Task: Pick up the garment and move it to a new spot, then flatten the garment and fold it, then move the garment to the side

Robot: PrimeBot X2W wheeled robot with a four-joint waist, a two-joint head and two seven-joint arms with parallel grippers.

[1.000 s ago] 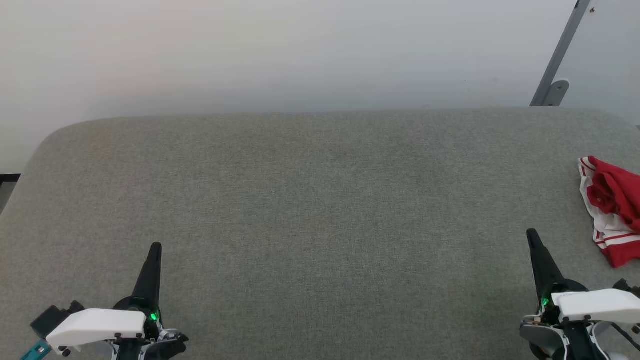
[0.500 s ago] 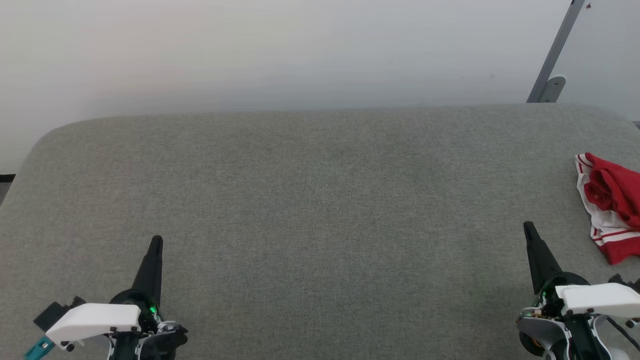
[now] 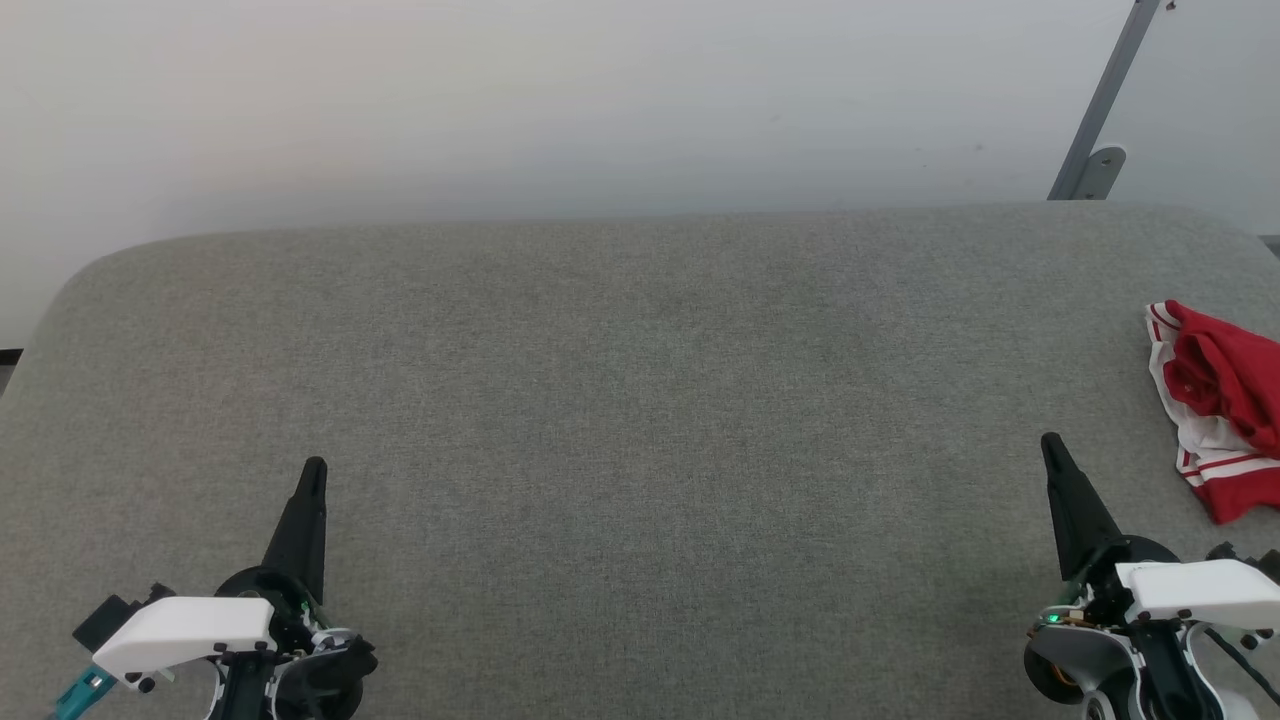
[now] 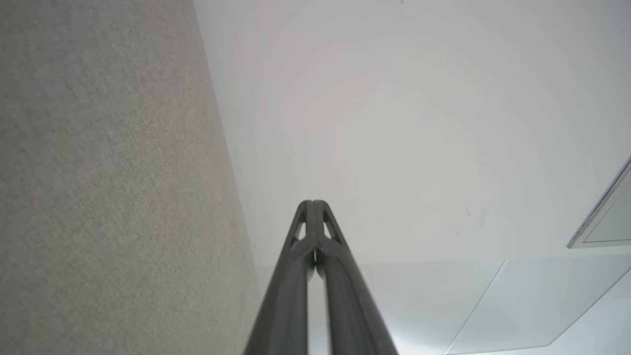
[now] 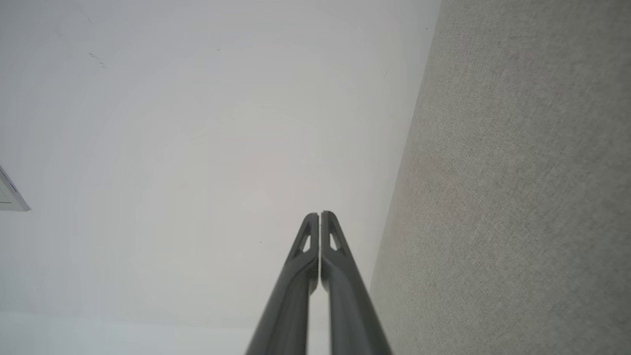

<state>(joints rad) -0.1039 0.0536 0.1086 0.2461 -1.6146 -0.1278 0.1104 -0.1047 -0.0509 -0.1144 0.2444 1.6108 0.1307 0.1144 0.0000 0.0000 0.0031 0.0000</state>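
your left fingers (image 3: pixel 300 530) and right fingers (image 3: pixel 1075 510) pressed together above the bench (image 3: pixel 640 400), red garment (image 3: pixel 1225 400) crumpled near the right pair.

The head camera looks forward and down from the near side of the grey padded surface (image 3: pixel 640 400), far enough back to take in nearly its full width and the pale wall (image 3: pixel 500 100) at 12 o'clock. Each wrist camera sits low and close, looking along the left gripper (image 4: pixel 312 203) or the right gripper (image 5: pixel 320 214) and rolled sideways: the surface lies at 9 o'clock for the left, 3 o'clock for the right. All three share the surface's far edge against the wall.
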